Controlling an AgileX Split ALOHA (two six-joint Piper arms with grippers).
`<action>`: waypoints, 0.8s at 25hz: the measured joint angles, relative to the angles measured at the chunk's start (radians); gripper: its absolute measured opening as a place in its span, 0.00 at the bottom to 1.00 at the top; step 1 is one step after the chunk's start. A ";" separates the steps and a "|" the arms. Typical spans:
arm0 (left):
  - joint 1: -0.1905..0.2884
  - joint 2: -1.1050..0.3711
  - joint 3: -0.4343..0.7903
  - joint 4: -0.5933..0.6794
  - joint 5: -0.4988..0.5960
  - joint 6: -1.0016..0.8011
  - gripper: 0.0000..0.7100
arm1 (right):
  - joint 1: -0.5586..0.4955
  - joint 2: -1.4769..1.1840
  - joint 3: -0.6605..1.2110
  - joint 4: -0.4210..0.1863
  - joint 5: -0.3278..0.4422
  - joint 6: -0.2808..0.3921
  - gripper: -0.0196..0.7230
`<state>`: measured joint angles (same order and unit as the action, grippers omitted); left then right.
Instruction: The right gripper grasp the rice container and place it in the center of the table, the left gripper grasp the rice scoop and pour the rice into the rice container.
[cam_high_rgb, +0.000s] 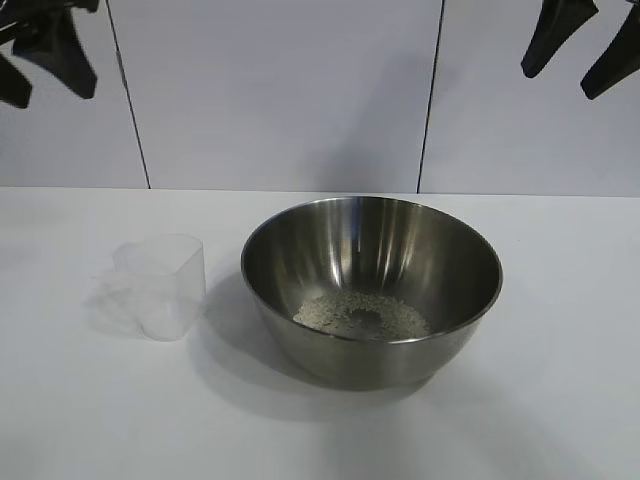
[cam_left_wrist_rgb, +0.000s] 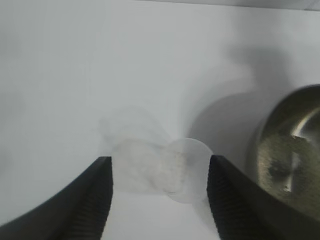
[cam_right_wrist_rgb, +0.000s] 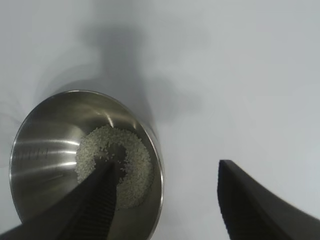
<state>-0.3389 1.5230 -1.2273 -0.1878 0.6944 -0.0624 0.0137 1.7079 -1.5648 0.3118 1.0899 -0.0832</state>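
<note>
Rice scoop (cam_high_rgb: 160, 287) on table, well below raised, open left gripper (cam_high_rgb: 40, 55)

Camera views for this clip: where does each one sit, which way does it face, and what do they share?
Exterior view: level in front of the table, facing the bowl and plastic cup; the left gripper and right gripper hang open at the top corners.
Left wrist view: above, looking down at the cup between its open gripper; the bowl shows at the edge.
Right wrist view: above, looking down at rice in the bowl past its open gripper.
All three show the bowl.
</note>
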 joint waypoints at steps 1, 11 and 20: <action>-0.002 0.024 -0.032 -0.060 0.025 0.040 0.59 | 0.000 0.000 0.000 0.011 0.003 -0.004 0.58; -0.004 0.190 -0.209 -0.228 0.182 0.137 0.78 | 0.000 0.000 0.000 0.073 0.017 -0.040 0.58; -0.004 0.209 -0.221 -0.247 0.192 0.099 0.80 | 0.000 0.000 0.010 0.075 0.054 -0.041 0.58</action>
<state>-0.3432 1.7318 -1.4481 -0.4353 0.8868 0.0363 0.0137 1.7079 -1.5545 0.3867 1.1442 -0.1242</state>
